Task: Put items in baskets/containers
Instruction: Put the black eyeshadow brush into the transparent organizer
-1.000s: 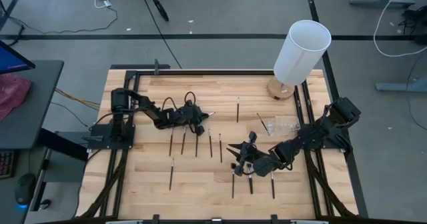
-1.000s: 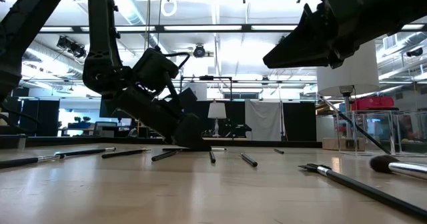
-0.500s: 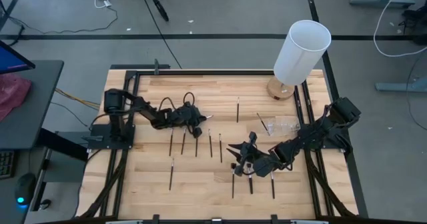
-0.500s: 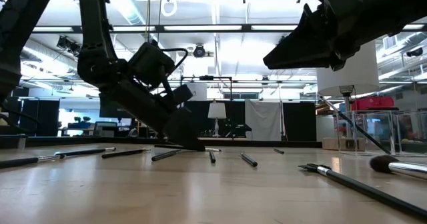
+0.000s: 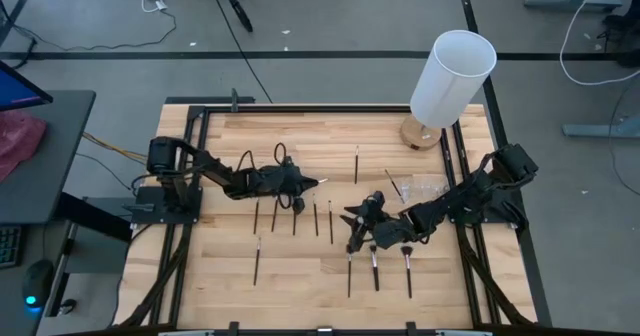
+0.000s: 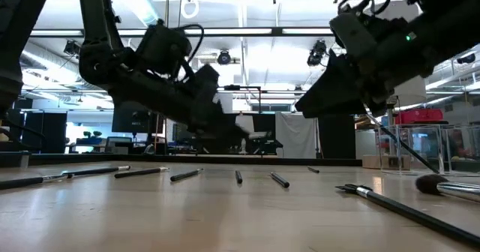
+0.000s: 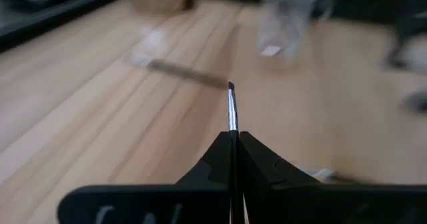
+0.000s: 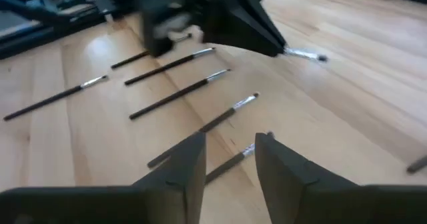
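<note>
My left gripper (image 5: 303, 183) (image 7: 233, 143) hovers over the table's middle left, shut on one thin dark brush (image 7: 231, 111). Other brushes lie flat on the wood: a row (image 5: 295, 216) just below the left gripper, one farther off (image 5: 356, 163), three near the front (image 5: 375, 269). My right gripper (image 5: 351, 224) (image 8: 230, 154) hangs open above the brushes (image 8: 200, 127) at mid-table, touching none. The clear holder (image 5: 425, 187) stands on the right part of the table with a brush (image 5: 393, 184) leaning at it. My left gripper pinches the brush between its two fingers (image 7: 213, 159). The brush lies along the fingers, and its silver ferrule and bristle tip (image 7: 231, 88) stick out past the fingertips. The fingers point roughly level toward the table's right, and the brush is lifted clear of the wood.
A tall white cylinder (image 5: 455, 71) on a round wooden base (image 5: 420, 134) stands at the far right corner, just behind the holder. Black rails (image 5: 470, 176) run along the table's sides. Bare wood shows at the far left (image 5: 260, 131) and the near left.
My left gripper has risen from the table surface with the brush held in it, and has moved a little toward the table's right. My right gripper has moved down a little.
</note>
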